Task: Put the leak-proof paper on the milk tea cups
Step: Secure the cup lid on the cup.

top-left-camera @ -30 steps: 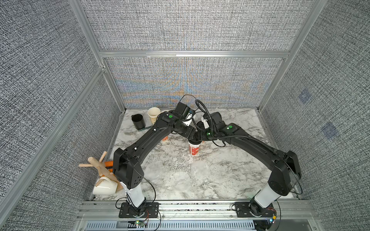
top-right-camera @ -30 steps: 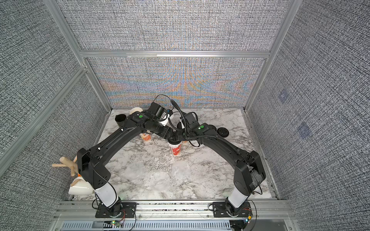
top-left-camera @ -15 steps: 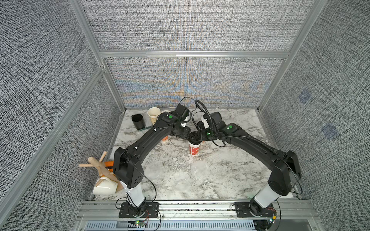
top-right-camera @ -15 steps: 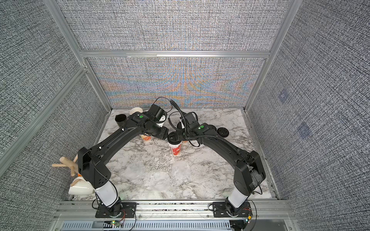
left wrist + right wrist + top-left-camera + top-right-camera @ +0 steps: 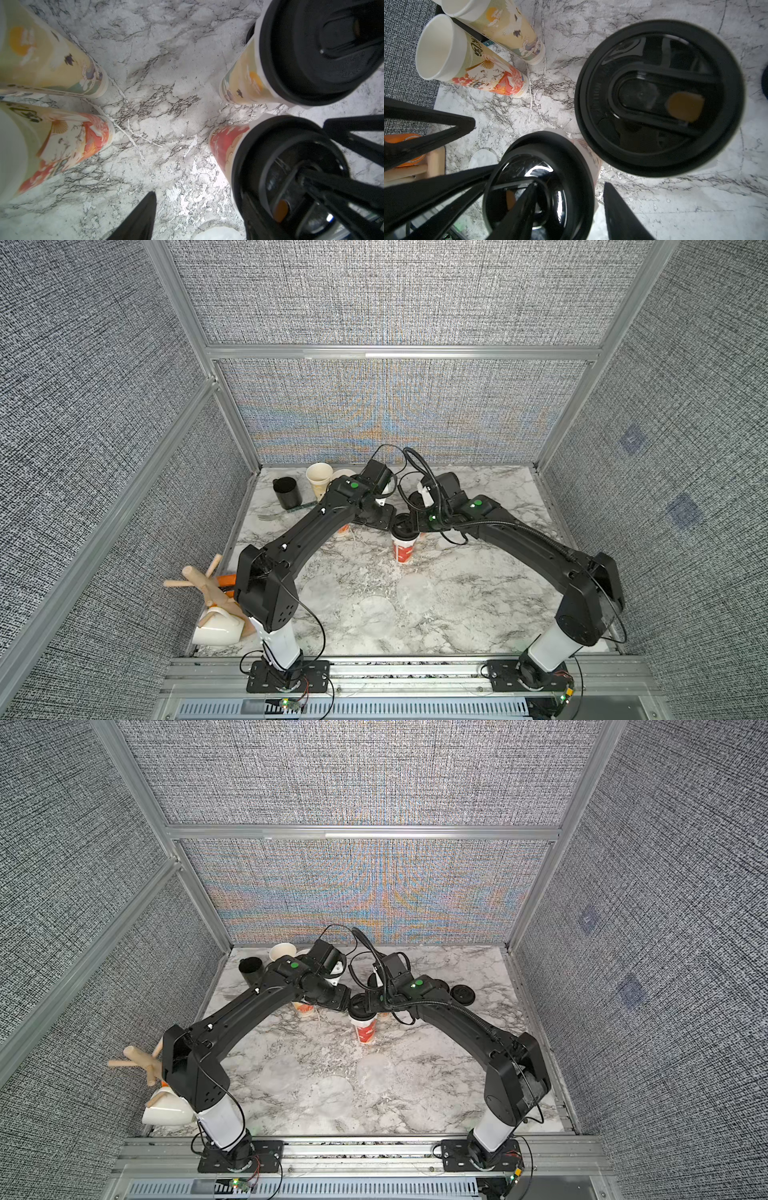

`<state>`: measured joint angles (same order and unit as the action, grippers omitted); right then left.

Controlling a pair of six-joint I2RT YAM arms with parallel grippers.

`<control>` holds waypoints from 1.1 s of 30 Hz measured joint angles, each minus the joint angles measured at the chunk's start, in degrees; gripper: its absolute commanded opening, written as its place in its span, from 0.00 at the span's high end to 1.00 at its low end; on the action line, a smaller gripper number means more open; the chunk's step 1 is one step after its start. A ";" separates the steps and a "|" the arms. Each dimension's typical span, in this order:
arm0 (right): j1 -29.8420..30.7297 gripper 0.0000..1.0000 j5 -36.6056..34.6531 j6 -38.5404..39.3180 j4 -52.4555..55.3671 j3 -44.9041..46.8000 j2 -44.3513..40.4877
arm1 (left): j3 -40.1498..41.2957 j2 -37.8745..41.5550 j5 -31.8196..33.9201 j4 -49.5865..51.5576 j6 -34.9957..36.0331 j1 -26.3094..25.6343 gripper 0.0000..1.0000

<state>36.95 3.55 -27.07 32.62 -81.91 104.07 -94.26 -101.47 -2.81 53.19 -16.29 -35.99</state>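
In both top views the arms (image 5: 307, 535) hide most milk tea cups (image 5: 319, 483). Faint leak-proof paper (image 5: 417, 588) lies on the marble table (image 5: 478, 605), 6 o'clock from the lidded red cup (image 5: 402, 549).

Left wrist: two open cups (image 5: 68, 143) are cut off.

Right wrist: those look empty. The left gripper (image 5: 484, 145) is spread, holding nothing. The right gripper (image 5: 570, 185) apparently straddles the rim of the black lid (image 5: 571, 162), unclamped.

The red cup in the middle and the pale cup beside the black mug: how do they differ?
The red cup wears a black lid; the pale cup stands open, cream inside. The red cup sits mid-table; the pale cup stands at the back by the black mug. Both are tall, tapered paper cups, upright.
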 measured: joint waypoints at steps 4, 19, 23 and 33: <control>0.50 0.48 -0.15 0.09 -0.07 -0.13 0.20 | 2.60 0.70 -0.17 -2.60 -0.85 0.09 0.33; 2.32 0.52 -2.49 -2.19 -5.73 5.51 -2.73 | 10.67 2.47 -2.47 -12.02 -2.78 1.66 0.33; 2.80 0.52 -3.34 -3.19 -7.63 7.02 -3.39 | 9.09 1.55 -3.02 -10.71 -1.92 2.14 0.33; 3.52 0.53 -3.65 -6.32 -12.66 11.26 -5.11 | 5.84 -0.74 -5.01 -8.11 0.68 3.63 0.33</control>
<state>40.47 -0.10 -33.39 19.97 -70.65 98.96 -88.42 -102.21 -7.81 45.08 -15.62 -32.36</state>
